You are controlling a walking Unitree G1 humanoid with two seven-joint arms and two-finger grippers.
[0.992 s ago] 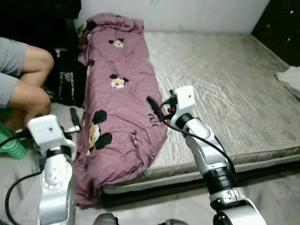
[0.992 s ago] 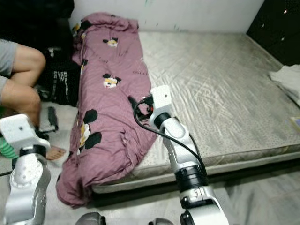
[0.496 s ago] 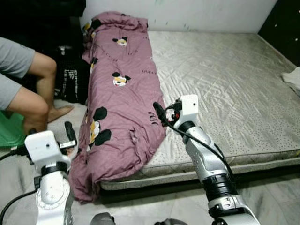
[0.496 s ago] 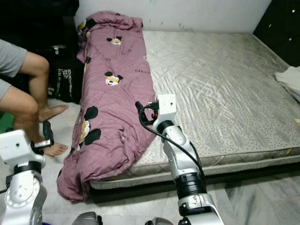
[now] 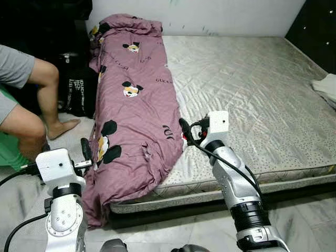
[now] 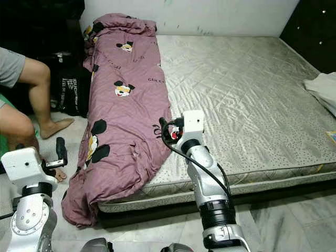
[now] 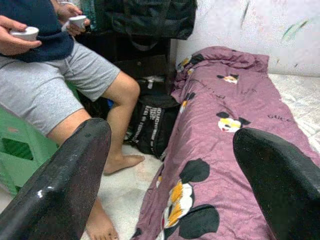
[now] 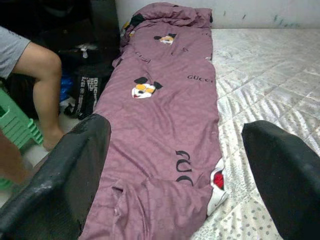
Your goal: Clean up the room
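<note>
A purple quilt (image 5: pixel 137 110) printed with cartoon mice lies in a long roll along the left side of the grey mattress (image 5: pixel 252 89). Its lower end hangs over the front left corner toward the floor. My right gripper (image 5: pixel 185 129) hovers open at the quilt's right edge, above the mattress. In the right wrist view the quilt (image 8: pixel 160 115) lies between its spread fingers (image 8: pixel 65 170), with a red and white patch (image 8: pixel 216 182) at the folded edge. My left gripper (image 5: pixel 85 150) is open, low beside the hanging end of the quilt (image 7: pixel 225 150).
A person (image 5: pixel 23 100) sits at the left on a green stool (image 5: pixel 8 149), a bare foot (image 5: pixel 60 127) on the floor beside the bed. A black bag (image 5: pixel 79 94) stands against the bed's side. White cloth (image 5: pixel 325 86) lies at the mattress's right edge, near a dark cabinet (image 5: pixel 320 21).
The camera has shifted slightly. The person's leg has swung out and the foot now rests on the floor. My left arm has come closer to the quilt's hanging end.
</note>
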